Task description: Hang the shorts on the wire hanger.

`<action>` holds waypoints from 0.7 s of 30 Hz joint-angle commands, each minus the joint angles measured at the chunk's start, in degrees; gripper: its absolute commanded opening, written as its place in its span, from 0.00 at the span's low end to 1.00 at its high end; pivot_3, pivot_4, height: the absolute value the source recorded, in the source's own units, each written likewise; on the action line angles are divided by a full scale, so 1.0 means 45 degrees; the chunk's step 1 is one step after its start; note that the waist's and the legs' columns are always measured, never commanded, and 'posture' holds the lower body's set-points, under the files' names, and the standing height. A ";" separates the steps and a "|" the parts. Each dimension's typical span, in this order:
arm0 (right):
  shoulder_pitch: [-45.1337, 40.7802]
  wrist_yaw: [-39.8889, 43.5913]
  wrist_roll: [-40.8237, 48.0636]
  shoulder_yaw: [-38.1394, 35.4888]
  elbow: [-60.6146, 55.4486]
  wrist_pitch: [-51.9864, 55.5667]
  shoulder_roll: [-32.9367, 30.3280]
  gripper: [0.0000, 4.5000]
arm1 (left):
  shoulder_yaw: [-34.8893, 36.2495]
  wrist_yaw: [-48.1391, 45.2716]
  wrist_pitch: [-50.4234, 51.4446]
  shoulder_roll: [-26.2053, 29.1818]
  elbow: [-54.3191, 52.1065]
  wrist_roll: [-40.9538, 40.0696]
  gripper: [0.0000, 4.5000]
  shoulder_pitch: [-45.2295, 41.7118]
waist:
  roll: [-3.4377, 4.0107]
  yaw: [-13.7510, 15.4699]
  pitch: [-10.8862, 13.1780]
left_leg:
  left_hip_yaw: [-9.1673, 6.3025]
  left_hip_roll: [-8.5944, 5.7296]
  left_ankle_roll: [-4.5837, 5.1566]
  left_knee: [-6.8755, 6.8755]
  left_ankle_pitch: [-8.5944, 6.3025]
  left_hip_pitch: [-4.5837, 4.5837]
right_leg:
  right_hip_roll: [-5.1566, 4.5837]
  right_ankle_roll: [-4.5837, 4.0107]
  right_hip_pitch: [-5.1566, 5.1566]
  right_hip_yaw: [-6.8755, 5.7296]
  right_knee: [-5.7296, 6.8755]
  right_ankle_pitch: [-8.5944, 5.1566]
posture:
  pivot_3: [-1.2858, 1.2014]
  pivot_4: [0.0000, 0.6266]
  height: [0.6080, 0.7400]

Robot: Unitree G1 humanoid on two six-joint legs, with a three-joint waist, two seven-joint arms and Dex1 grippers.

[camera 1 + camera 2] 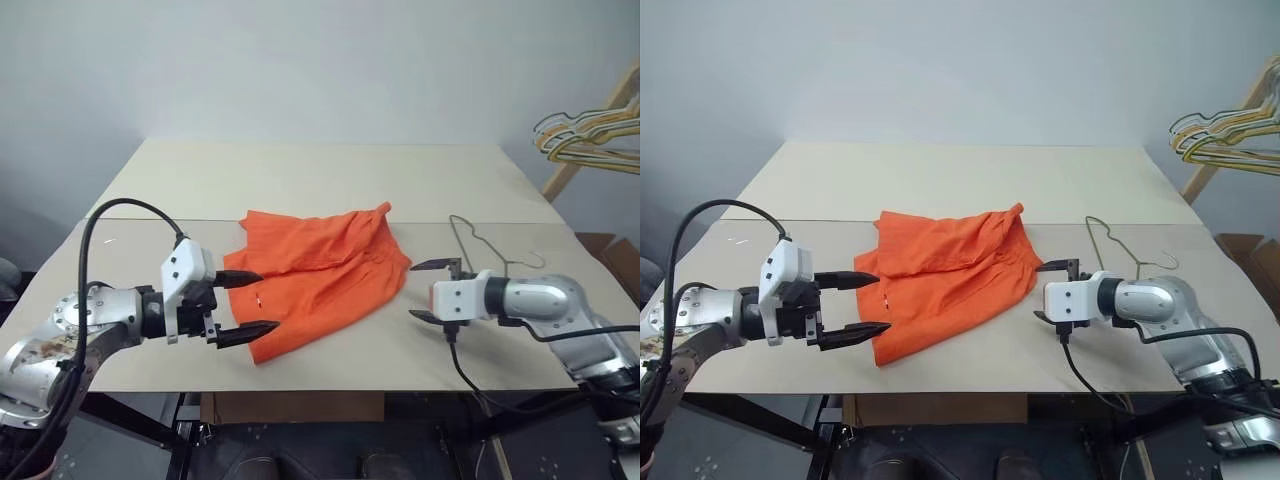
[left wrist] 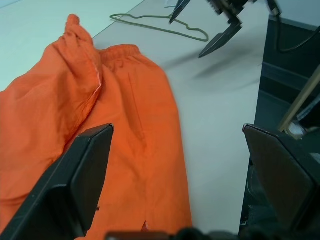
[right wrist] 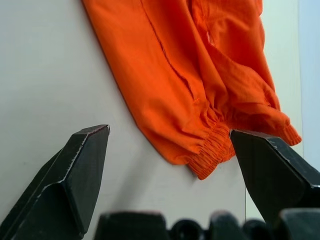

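Orange shorts (image 1: 320,275) crumpled on a beige table (image 1: 330,180), between two empty grippers.
Left gripper (image 1: 248,303) at 9 o'clock of the shorts, fingers spread over the hem; right gripper (image 1: 432,290) at 3 o'clock, spread, just beside the waistband; wire hanger (image 1: 478,243) lay behind it.

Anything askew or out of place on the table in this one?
Nothing damaged or spilled. The shorts lie crumpled and skewed on the table, one waistband corner folded up. The wire hanger lies flat beside them, by the right gripper.
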 commanded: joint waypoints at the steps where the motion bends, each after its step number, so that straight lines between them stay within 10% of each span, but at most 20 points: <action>1: -0.1416 -0.1858 -0.2045 0.0685 0.1970 -0.1116 0.0635 0.99 | -0.0241 -0.0151 -0.0364 -0.0024 -0.0157 0.0246 1.00 -0.0201 | 0.0001 -0.0122 0.0000 | -0.0001 -0.0001 -0.0006 -0.0001 0.0005 0.0000 | -0.0002 -0.0001 -0.0001 -0.0001 0.0003 0.0001 | 0.51 0.00 1.00; 21: -0.5887 -0.6786 -0.6393 0.3912 1.0047 -0.4226 0.3266 0.95 | -0.0616 -0.0416 -0.0369 0.0251 -0.0533 0.0709 1.00 0.0061 | -0.0002 -0.0694 -0.0012 | -0.0005 0.0005 -0.0090 -0.0004 0.0054 0.0019 | -0.0005 -0.0001 0.0007 0.0013 0.0022 0.0001 | 0.52 0.00 1.00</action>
